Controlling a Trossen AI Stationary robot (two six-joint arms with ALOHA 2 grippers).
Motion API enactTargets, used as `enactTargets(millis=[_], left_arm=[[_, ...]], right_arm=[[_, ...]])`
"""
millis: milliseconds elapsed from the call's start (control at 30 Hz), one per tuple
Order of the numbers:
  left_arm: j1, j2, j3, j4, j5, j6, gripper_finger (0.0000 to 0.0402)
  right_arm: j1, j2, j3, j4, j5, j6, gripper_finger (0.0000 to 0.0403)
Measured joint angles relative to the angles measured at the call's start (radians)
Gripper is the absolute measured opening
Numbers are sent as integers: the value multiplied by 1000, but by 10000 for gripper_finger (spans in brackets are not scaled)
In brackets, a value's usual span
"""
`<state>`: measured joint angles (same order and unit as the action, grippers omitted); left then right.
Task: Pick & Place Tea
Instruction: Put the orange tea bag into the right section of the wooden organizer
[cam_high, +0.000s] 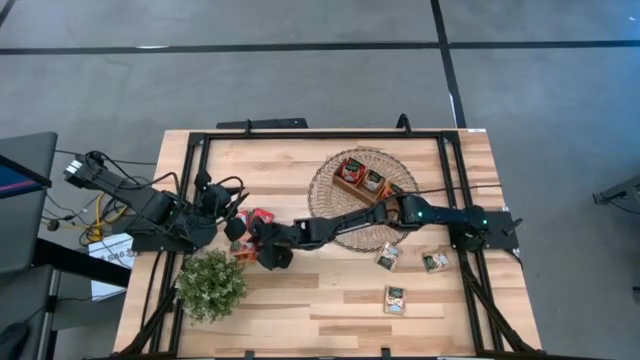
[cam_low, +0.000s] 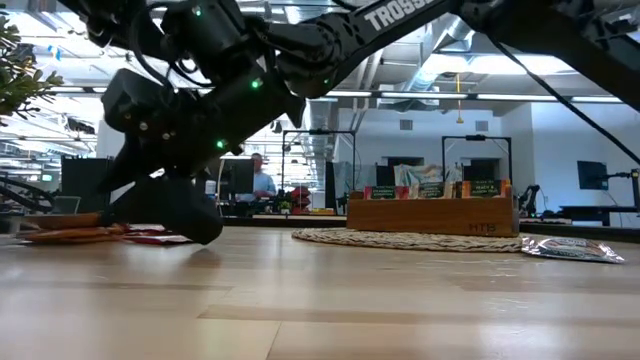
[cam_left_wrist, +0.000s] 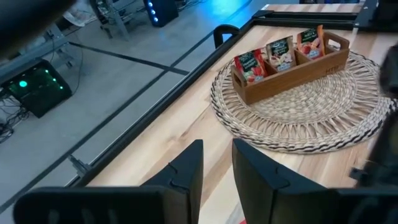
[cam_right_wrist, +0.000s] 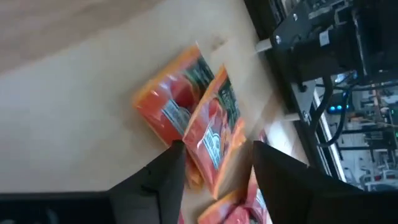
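A flat red-and-orange foil tea sachet (cam_right_wrist: 214, 134) is being straddled by the open right hand (cam_right_wrist: 214, 180), closing being needed next.

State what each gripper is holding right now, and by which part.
Right gripper: fingers straddle one edge of an orange tea sachet among the loose sachets; whether it is gripped cannot be told. Left gripper: nothing between its fingers.

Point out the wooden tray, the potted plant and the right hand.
wooden tray (cam_left_wrist: 292, 78): left wrist view, on its front wall.
potted plant (cam_high: 211, 284): high view, middle of the foliage.
right hand (cam_right_wrist: 214, 163): right wrist view, midway between its fingertips, over a red sachet.
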<state>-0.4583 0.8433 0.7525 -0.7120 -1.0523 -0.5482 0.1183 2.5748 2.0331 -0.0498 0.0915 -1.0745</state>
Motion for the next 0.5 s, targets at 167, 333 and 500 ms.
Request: enactTargets(millis=[167,333,500], left_arm=[[0,0,0,8,0,10,78],[0,0,0,8,0,16,78],[0,0,0,8,0,17,78]], right_arm=[[-23,20,2,29,-58,-9,135],[-28,46,3,82,-96,-15,104],[-31,49,3,101,-120,27,65]])
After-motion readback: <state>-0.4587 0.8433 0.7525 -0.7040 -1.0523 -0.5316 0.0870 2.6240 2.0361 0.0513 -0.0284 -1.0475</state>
